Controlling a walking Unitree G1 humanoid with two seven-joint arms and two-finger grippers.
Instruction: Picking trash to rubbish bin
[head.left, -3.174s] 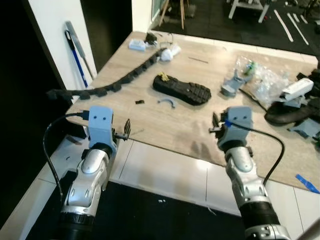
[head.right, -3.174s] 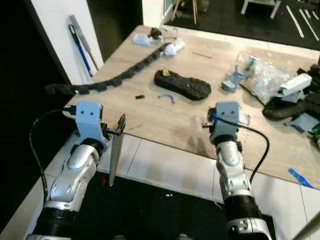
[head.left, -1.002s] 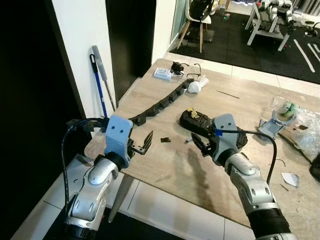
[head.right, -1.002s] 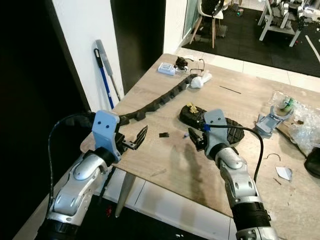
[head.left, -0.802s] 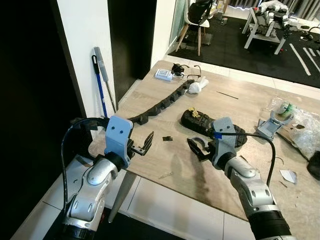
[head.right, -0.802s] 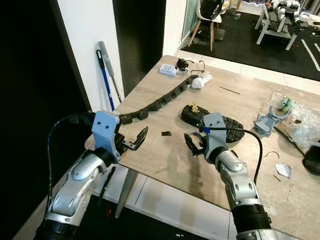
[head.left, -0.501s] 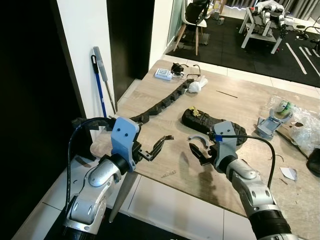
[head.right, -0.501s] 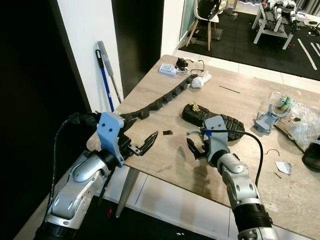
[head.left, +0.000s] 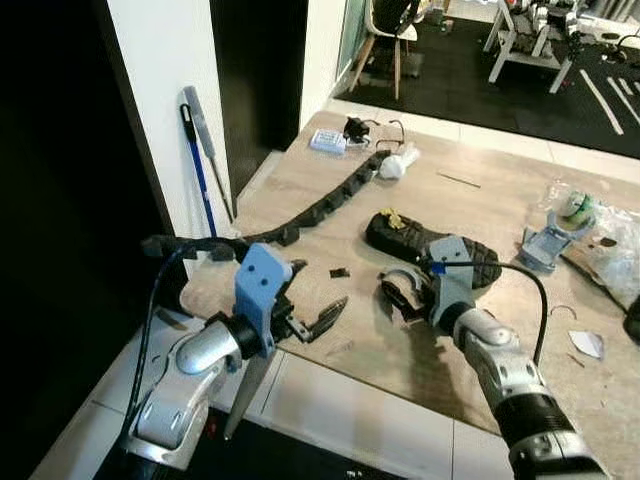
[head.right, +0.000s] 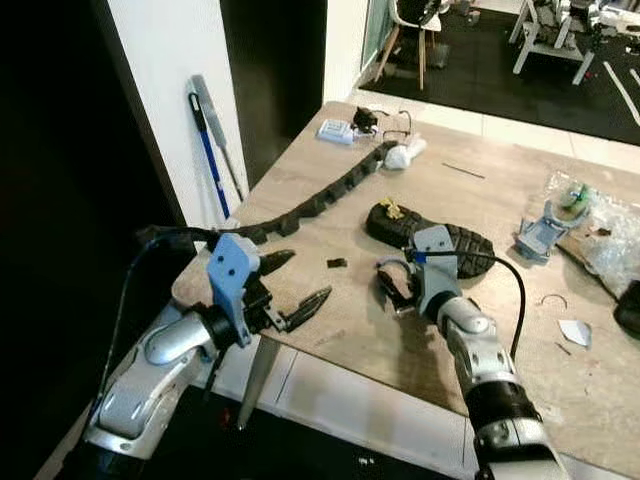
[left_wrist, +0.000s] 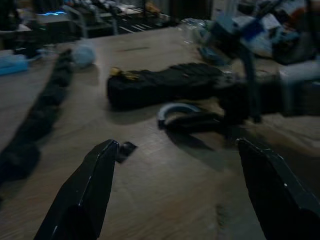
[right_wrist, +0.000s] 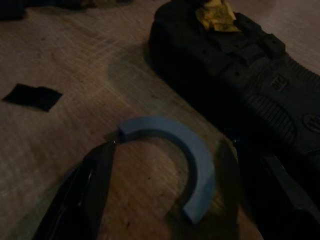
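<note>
table (head.left: 470, 215): pale wood top, corner toward the robot; carries all the loose items below, so every pick is a reach over its near edge.

chain of black links (head.left: 330, 205): runs from the far left corner down to the near left edge and hangs off it; lies clear of the grippers.

black shoe sole (head.left: 430, 243): tread up, mid-table, with a yellow scrap on its far end; sits just behind the right gripper, probably crowding that side of the approach.

left gripper (head.left: 315, 318): held above the near edge of the table, fingers spread wide, holding nothing; appears to stand by while the other arm works.

right gripper (right_wrist: 175, 170): low over the tabletop, fingers wide open on either side of the curved piece, nothing gripped yet; placed so as to close across it.

blue-grey curved piece (right_wrist: 175, 145): the trash being reached for; a half-ring lying flat on the wood between the open fingers, just in front of the sole.

small black scrap (head.left: 339, 272): flat on the table, near the curved piece, to its left; likely a later pick.
</note>
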